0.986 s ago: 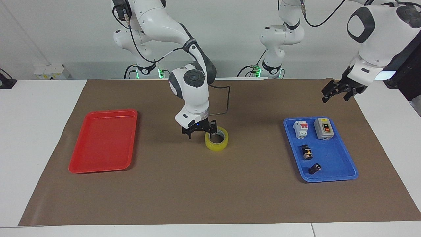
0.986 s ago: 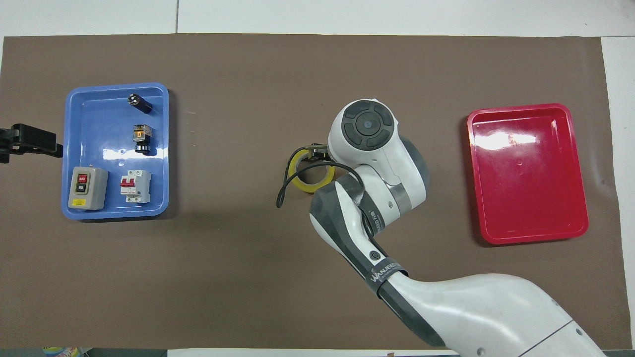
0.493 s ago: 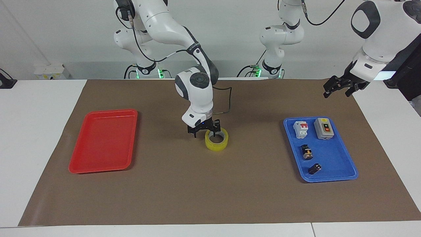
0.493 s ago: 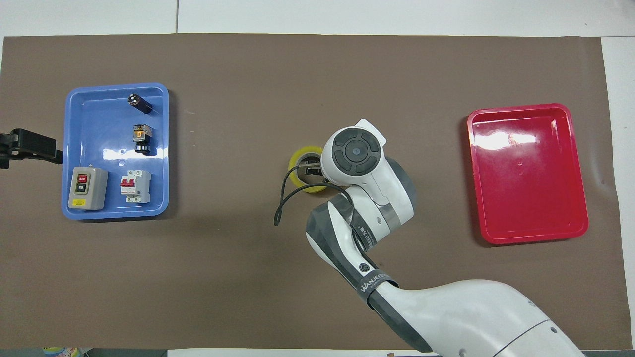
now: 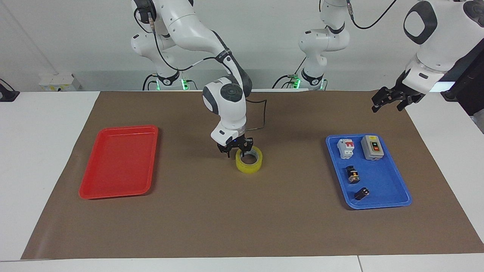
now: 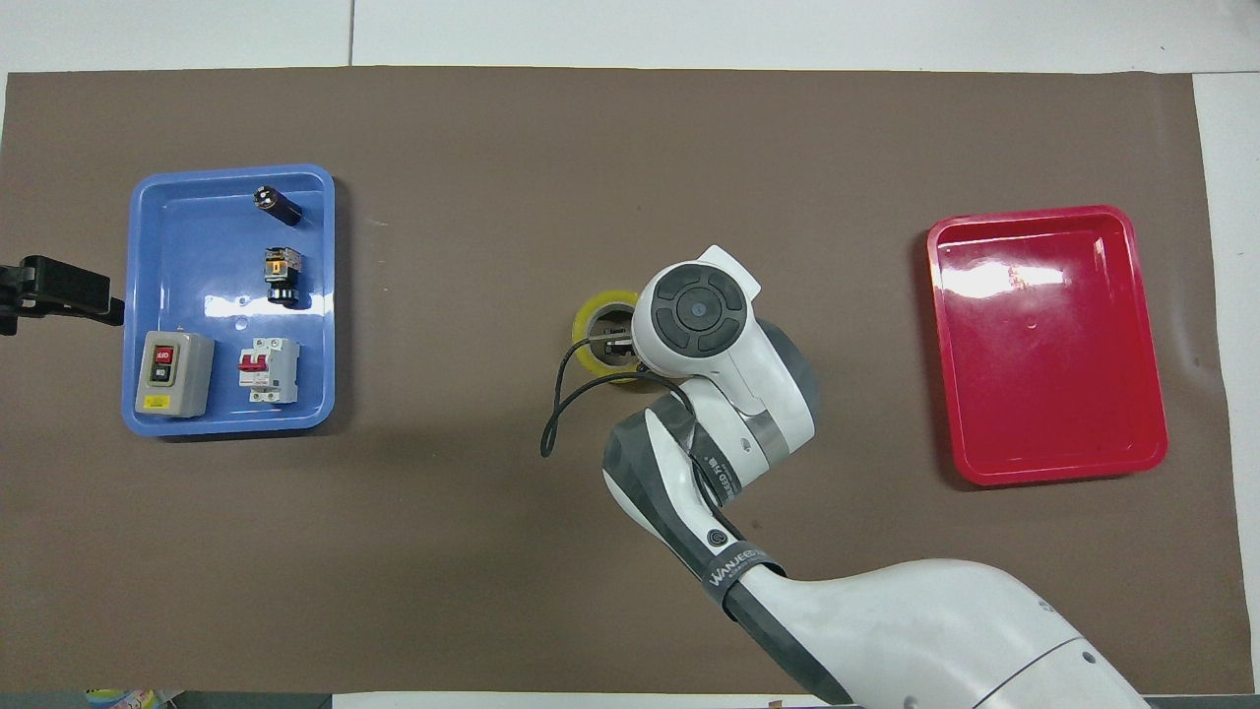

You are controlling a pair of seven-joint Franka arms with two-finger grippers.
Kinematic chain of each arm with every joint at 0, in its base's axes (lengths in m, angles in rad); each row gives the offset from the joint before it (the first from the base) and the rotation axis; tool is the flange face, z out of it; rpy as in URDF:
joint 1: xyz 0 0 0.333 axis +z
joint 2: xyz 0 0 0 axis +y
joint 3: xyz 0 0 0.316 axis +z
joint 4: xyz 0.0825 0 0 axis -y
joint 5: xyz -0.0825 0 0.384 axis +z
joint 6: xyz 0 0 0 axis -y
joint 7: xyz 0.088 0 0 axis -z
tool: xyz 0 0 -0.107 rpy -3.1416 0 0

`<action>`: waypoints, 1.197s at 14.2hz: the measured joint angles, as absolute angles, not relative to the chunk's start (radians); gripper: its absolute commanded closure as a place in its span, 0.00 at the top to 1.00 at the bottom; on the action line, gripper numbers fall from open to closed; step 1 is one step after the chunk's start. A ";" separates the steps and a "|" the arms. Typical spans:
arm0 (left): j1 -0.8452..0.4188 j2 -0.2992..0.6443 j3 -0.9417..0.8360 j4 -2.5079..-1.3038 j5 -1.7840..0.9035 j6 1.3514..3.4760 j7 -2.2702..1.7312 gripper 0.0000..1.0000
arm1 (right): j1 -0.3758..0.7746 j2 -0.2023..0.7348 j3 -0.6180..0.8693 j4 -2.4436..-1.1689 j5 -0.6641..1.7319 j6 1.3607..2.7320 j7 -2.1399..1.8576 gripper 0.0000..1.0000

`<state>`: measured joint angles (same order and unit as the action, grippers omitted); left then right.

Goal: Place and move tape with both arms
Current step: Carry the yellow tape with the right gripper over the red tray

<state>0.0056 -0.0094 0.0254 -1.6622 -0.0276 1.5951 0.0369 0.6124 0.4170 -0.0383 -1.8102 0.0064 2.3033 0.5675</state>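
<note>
A white table carries a brown mat that covers nearly all of its middle — bare white shows at both ends and along the edge farthest from the robots. The wall by the robots is plain pale grey, and a small white box sits on the table against it at the right arm's end.

The tape lies flat on the mat near the middle of the table, hole up. The right gripper is down at the roll's rim on the side toward the right arm's end, with one finger over the hole and the other outside the wall; the fingers straddle that wall, but whether they grip it I cannot tell. In the overhead view the right arm's wrist covers only one edge of the roll.

A red tray lies toward the right arm's end. A blue tray toward the left arm's end holds a grey switch box, a white breaker and two small black parts.

The left gripper waits in the air over the middle of the mat's edge at its own end — fingers spread wide, holding nothing.
</note>
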 measured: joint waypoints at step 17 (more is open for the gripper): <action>0.006 -0.009 0.025 -1.662 -0.028 1.595 0.037 1.00 | 0.042 0.255 -0.070 -1.683 0.011 1.859 -0.073 0.00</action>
<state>0.0056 -0.0094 0.0254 -1.6622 -0.0276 1.5951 0.0369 0.0422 0.2555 -0.0705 -1.6831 0.0114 1.8589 -0.0733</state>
